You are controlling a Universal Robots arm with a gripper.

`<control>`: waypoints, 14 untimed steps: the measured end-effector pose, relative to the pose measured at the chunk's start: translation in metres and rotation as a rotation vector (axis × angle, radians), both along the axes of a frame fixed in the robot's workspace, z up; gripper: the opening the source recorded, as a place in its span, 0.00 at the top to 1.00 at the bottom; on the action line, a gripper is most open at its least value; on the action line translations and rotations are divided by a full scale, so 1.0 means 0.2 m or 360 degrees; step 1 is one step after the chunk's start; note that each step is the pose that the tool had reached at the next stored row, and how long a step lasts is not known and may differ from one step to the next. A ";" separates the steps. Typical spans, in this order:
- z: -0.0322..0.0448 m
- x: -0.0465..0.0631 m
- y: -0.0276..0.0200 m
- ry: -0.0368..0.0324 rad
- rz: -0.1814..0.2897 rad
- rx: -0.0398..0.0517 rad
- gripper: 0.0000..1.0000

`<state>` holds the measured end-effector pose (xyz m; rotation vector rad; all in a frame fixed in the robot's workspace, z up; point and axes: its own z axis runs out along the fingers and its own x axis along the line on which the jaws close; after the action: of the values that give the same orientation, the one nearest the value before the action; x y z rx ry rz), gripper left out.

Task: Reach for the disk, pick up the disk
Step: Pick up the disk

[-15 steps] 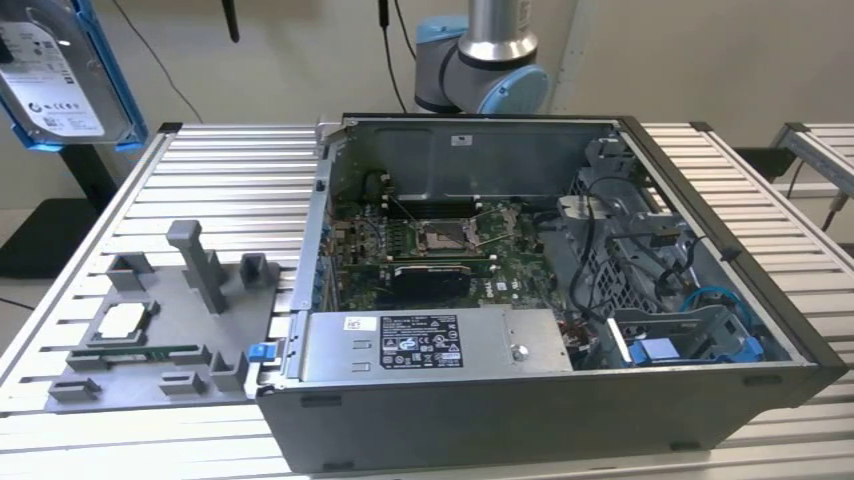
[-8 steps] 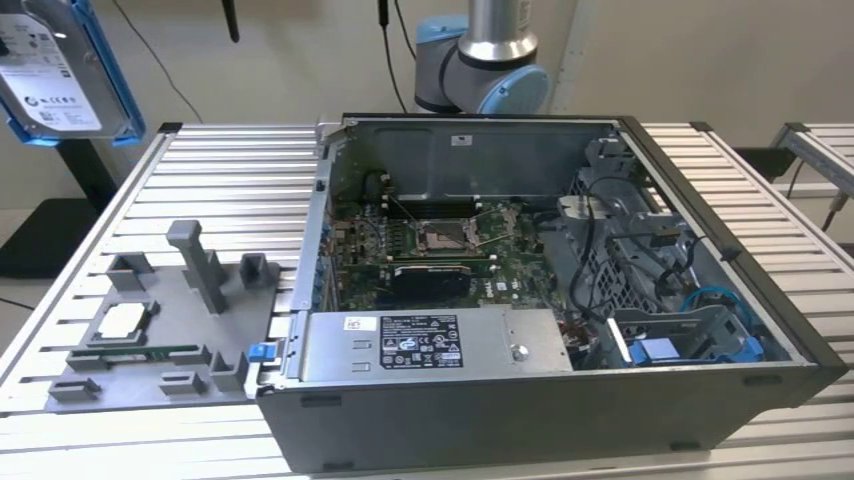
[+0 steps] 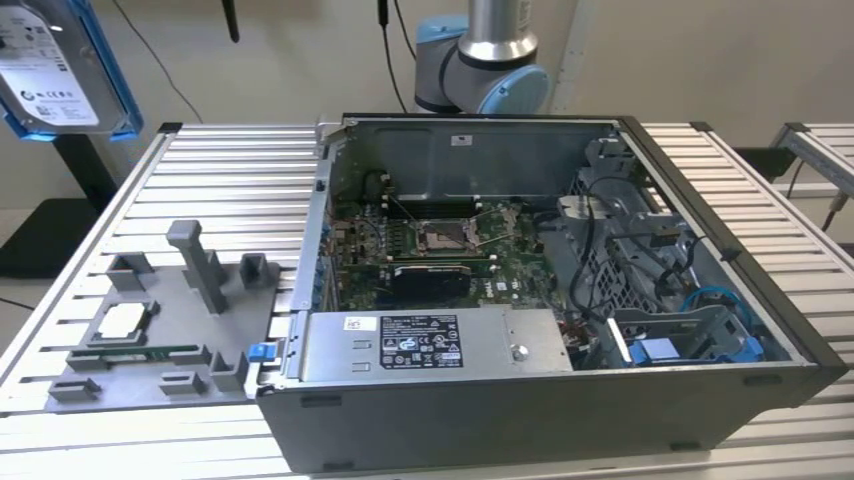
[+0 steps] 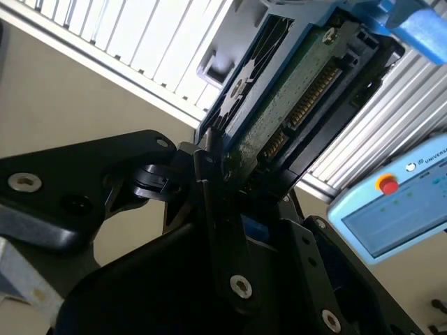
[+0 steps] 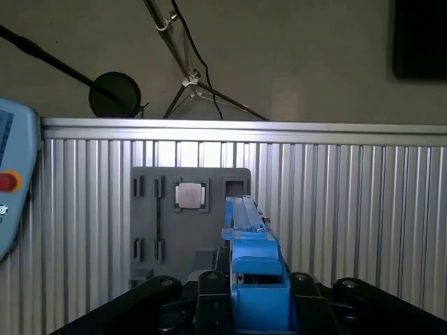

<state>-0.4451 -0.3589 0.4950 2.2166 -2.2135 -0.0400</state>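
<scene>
The disk (image 3: 54, 70) hangs in the air at the exterior view's upper left, high above the slatted table, its silver face with a white label framed by a blue caddy. In the second wrist view my gripper (image 4: 230, 174) is shut on the disk (image 4: 293, 91), whose green circuit-board underside and black connector face the camera. In the first wrist view the disk (image 5: 251, 279) stands edge-on, its blue caddy clamped between my gripper's (image 5: 255, 300) black fingers (image 5: 209, 293).
An open computer case (image 3: 534, 300) fills the table's middle and right. A grey fixture plate (image 3: 147, 330) with a square CPU chip (image 3: 120, 320) lies at the exterior view's left. The arm's base (image 3: 481, 60) stands behind the case. A blue teach pendant (image 4: 391, 202) lies nearby.
</scene>
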 end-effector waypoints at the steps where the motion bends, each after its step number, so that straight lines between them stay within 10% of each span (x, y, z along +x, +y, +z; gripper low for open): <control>1: 0.003 0.00 0.000 0.0000 0.0000 0.0000 1.00; 14: 0.032 0.00 0.000 0.0000 0.0000 0.0000 1.00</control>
<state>-0.4454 -0.3589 0.5015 2.2166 -2.2136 -0.0401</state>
